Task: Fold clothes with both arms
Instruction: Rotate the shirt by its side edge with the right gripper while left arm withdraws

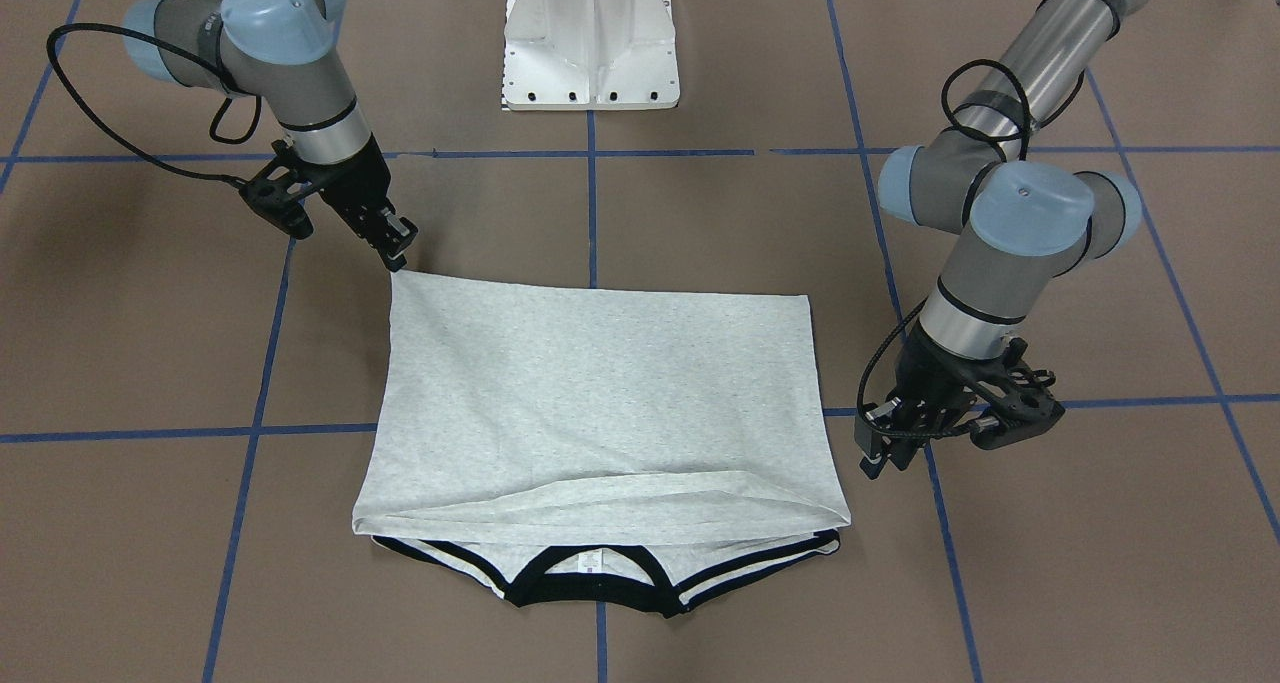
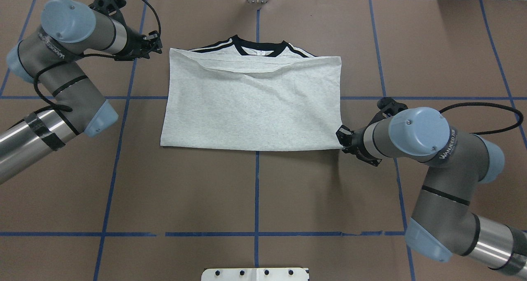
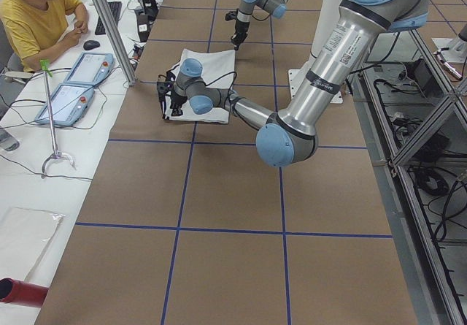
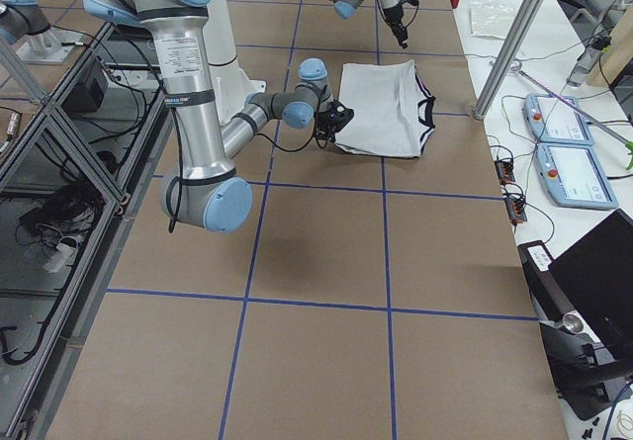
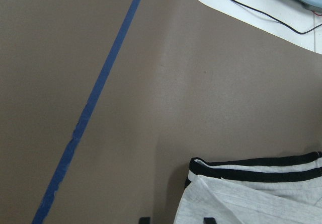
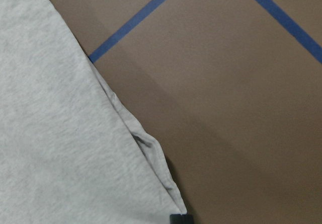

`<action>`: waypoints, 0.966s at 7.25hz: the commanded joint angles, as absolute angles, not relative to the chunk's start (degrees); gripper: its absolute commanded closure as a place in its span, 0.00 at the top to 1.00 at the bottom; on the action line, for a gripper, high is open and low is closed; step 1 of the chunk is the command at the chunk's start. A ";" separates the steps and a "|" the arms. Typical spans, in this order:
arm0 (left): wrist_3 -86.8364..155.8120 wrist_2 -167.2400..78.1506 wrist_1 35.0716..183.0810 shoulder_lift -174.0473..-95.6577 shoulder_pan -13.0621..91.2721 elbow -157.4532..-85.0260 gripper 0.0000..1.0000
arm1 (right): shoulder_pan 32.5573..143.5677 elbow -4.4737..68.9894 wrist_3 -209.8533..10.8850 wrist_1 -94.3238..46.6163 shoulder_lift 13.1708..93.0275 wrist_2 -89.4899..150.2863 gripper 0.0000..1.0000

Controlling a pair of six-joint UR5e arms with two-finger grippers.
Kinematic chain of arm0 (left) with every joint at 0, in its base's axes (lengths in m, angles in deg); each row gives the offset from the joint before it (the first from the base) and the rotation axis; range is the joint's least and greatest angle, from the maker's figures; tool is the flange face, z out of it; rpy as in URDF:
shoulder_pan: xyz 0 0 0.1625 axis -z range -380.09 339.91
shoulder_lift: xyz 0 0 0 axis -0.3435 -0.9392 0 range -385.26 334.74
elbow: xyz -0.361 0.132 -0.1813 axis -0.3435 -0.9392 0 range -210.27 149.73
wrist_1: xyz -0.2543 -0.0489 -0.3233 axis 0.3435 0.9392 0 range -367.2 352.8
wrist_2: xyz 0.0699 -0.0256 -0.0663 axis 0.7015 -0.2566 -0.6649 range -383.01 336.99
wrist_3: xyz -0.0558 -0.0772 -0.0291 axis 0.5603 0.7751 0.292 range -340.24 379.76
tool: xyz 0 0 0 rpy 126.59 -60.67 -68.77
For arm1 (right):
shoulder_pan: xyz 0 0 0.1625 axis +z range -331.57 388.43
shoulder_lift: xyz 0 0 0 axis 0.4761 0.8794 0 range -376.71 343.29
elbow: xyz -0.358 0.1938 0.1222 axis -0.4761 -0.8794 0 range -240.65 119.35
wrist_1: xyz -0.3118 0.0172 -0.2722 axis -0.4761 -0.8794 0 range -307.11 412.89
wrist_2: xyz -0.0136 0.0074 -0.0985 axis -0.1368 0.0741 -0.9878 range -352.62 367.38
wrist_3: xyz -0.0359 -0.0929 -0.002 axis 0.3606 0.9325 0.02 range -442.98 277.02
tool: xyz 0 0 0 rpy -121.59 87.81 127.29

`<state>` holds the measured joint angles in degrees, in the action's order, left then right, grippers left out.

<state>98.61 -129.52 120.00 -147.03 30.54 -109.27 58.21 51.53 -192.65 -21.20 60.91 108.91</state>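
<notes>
Right claw (image 1: 398,251) pinches T-shirt (image 1: 600,393) corner; left claw (image 2: 158,46) parted

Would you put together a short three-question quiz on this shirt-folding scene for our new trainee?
1. True or false: the T-shirt's black collar lies on the side away from the white pedestal.
2. Fill in: in the left wrist view, the fingertips of the left hand stand ____ (apart or together).
3. Which hand is at a corner of the T-shirt on the pedestal's side? A) left hand B) right hand C) neither

Key: 1 true; 2 apart; 3 B.
</notes>
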 commanded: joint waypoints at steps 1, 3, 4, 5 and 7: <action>98.95 -131.19 119.36 -144.38 30.45 -115.49 0.46 | 54.04 59.46 -193.02 -21.29 66.24 110.91 0.00; 104.71 -138.91 119.36 -141.72 30.45 -122.96 0.46 | 45.01 68.77 -198.89 -21.55 74.22 112.23 0.00; 105.97 -141.81 119.36 -141.71 29.75 -124.73 0.55 | 39.39 71.51 -203.09 -21.55 76.26 113.80 0.00; 105.54 -145.84 119.71 -141.63 29.31 -125.45 0.59 | 34.02 72.32 -204.87 -21.55 78.28 114.42 0.00; 107.37 -147.11 119.36 -137.62 26.50 -132.09 0.99 | 27.40 73.72 -209.61 -21.55 79.62 113.90 0.00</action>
<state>106.17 -145.98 119.47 -140.55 27.78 -127.77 31.29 72.57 -206.85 -21.55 78.75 114.11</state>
